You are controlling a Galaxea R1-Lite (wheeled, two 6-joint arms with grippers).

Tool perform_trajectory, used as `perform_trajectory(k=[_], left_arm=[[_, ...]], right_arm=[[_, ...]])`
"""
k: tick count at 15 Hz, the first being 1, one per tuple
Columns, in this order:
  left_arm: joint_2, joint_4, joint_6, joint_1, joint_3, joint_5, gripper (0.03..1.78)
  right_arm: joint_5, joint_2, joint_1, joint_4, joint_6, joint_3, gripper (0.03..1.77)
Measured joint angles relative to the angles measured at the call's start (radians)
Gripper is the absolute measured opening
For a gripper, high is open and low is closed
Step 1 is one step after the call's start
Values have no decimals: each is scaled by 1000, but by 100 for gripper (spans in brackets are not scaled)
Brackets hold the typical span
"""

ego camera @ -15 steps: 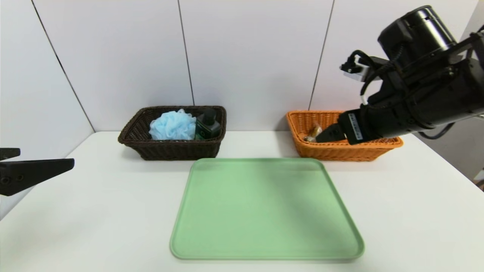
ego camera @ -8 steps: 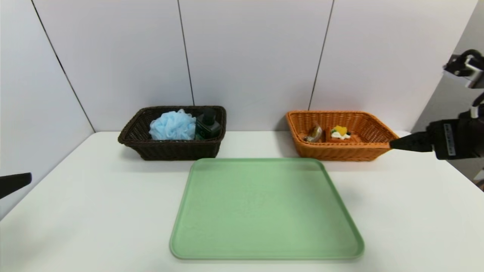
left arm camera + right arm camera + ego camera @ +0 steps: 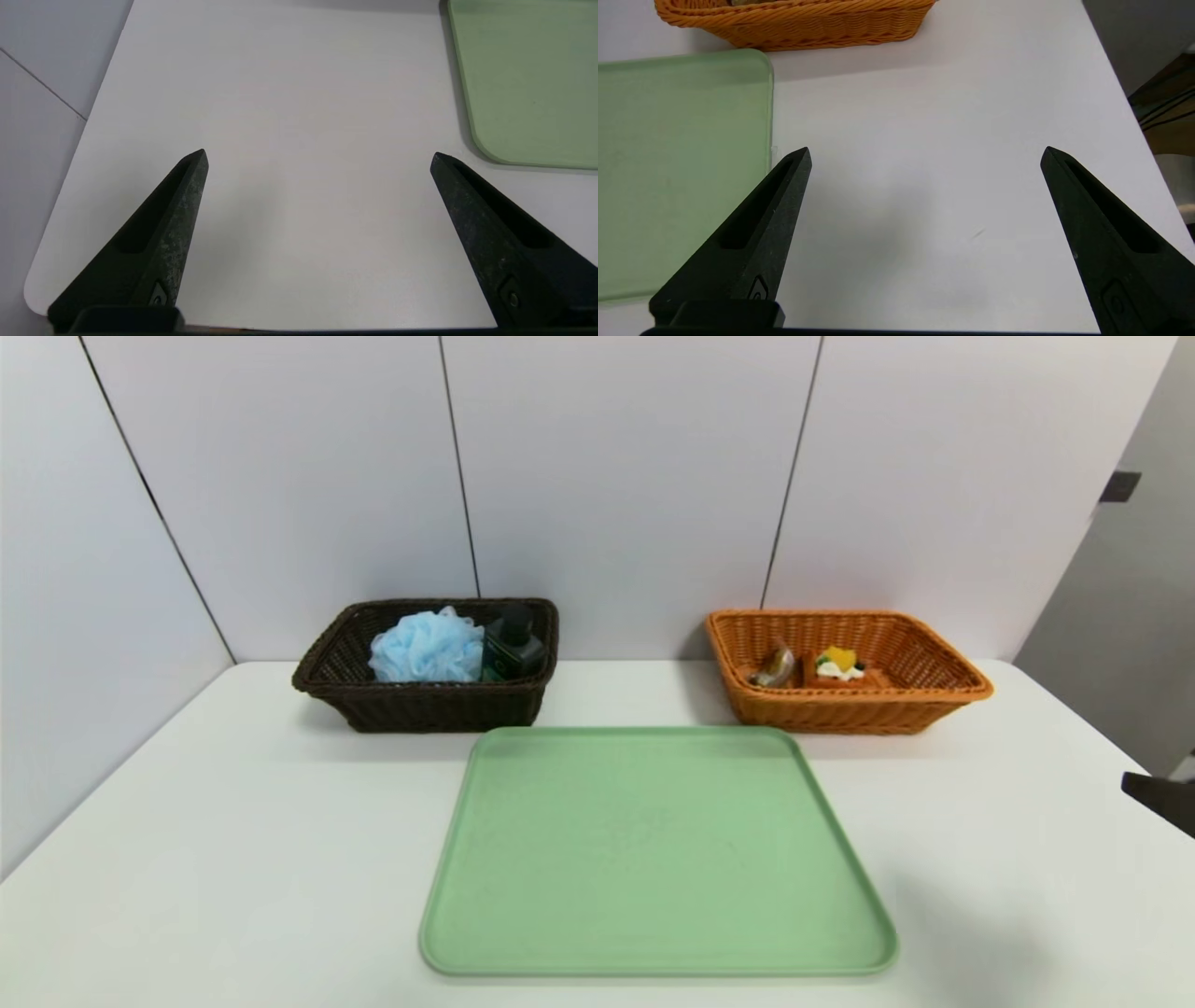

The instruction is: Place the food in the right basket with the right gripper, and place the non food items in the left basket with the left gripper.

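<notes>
The food lies in the right basket (image 3: 934, 695), orange wicker at the back right: a waffle (image 3: 840, 665) with cream and yellow fruit, and a wrapped brownish bar (image 3: 775, 665) beside it. The left basket (image 3: 420, 705), dark brown, holds a light-blue bath puff (image 3: 425, 644) and a dark green pump bottle (image 3: 512, 649). My right gripper (image 3: 925, 149) hangs open and empty over bare table, to the right of the tray and short of the orange basket (image 3: 798, 23). Only one of its fingertips (image 3: 1162, 798) shows in the head view. My left gripper (image 3: 318, 154) is open and empty above the table's front left corner.
A pale green tray (image 3: 653, 849) lies in the middle of the white table (image 3: 233, 821) with nothing on it; it also shows beside each gripper, as the tray (image 3: 528, 79) and the tray (image 3: 682, 163). White wall panels stand behind the baskets. The table's right edge (image 3: 1134, 116) runs close to the right gripper.
My right arm has pulled back out of the orange basket, going right and down to the frame's edge, uncovering the waffle. The left gripper has slid out of the head view on the left.
</notes>
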Motion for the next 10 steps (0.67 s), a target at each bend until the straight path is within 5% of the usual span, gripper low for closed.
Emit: perform_trajectory(k=[5, 10], left_arm=[[-215, -44, 9, 18, 192, -41, 169], [-278, -113, 73, 26, 246, -63, 169]], right_arm=[[-63, -312, -11, -114, -4, 235, 170], [-50, -567, -108, -145, -40, 360, 170]])
